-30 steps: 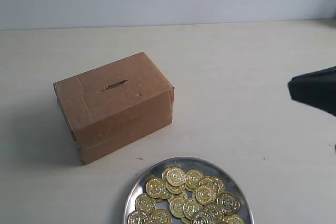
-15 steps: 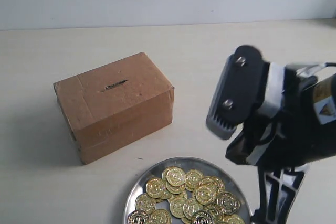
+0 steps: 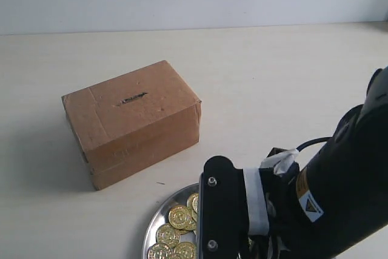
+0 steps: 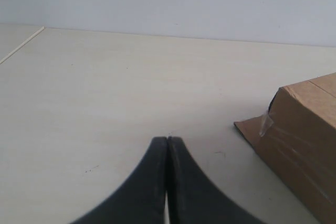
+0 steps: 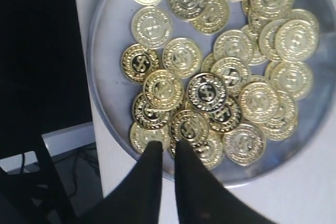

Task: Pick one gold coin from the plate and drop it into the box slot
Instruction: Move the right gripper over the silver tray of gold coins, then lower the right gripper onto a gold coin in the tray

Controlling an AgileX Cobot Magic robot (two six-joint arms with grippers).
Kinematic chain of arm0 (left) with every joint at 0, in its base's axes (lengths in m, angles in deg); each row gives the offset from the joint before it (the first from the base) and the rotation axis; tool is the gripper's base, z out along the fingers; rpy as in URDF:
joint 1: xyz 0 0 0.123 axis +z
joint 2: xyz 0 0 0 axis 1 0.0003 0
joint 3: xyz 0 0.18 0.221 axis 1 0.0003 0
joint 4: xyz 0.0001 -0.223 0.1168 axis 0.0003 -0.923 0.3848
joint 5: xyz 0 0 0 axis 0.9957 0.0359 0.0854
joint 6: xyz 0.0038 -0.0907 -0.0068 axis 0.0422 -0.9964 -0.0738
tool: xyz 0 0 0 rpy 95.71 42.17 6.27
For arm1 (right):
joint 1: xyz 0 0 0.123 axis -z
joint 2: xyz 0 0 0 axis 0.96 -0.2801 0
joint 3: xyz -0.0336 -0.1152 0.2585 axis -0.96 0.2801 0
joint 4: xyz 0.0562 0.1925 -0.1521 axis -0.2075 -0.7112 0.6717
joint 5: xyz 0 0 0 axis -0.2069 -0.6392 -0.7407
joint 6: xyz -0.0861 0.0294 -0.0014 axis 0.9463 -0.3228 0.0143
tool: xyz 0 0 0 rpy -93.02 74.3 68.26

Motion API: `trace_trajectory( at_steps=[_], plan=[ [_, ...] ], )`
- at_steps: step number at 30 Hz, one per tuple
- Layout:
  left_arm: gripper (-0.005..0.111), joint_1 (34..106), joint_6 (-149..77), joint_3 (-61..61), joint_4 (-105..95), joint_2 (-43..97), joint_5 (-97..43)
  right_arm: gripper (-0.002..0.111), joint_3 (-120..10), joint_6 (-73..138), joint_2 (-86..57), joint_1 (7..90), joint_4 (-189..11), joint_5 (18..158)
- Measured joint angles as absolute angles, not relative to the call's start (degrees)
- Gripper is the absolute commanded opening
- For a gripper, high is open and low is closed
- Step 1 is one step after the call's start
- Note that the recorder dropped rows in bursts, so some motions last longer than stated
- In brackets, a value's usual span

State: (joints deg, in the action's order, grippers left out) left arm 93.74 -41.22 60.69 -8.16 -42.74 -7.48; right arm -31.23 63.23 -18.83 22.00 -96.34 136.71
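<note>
The brown cardboard box stands left of centre, its dark slot on top. In front of it lies the silver plate with gold coins; my right arm covers its right part. In the right wrist view my right gripper hangs well above the coins at the rim of the plate, its fingers a narrow gap apart with nothing between them. My left gripper is shut and empty, well above the table, with a corner of the box beside it.
The pale table runs back to a white wall. In the right wrist view the table's edge passes close by the plate, with dark floor and a stand beyond it.
My right arm has swung in from the right edge and come down over the plate, now hiding most of the coins in the exterior view. Box and plate have not moved.
</note>
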Motion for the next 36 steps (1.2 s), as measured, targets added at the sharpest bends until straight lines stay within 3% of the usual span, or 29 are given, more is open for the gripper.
trace_trajectory(
  at_steps=[7,10,20,36],
  plan=[
    [0.000,93.7,-41.2,60.7,-8.2,-42.7,-7.5,0.050,-31.2,64.3,-21.9,22.0,-100.1,133.8],
    [0.000,93.7,-41.2,60.7,-8.2,-42.7,-7.5,0.057,-31.2,64.7,-23.6,22.0,-100.3,131.9],
    [0.000,93.7,-41.2,60.7,-8.2,-42.7,-7.5,0.059,-31.2,58.3,-31.3,22.0,-102.5,126.4],
    [0.000,93.7,-41.2,60.7,-8.2,-42.7,-7.5,0.059,-35.2,52.5,-38.2,22.0,-100.5,129.5]
  ],
)
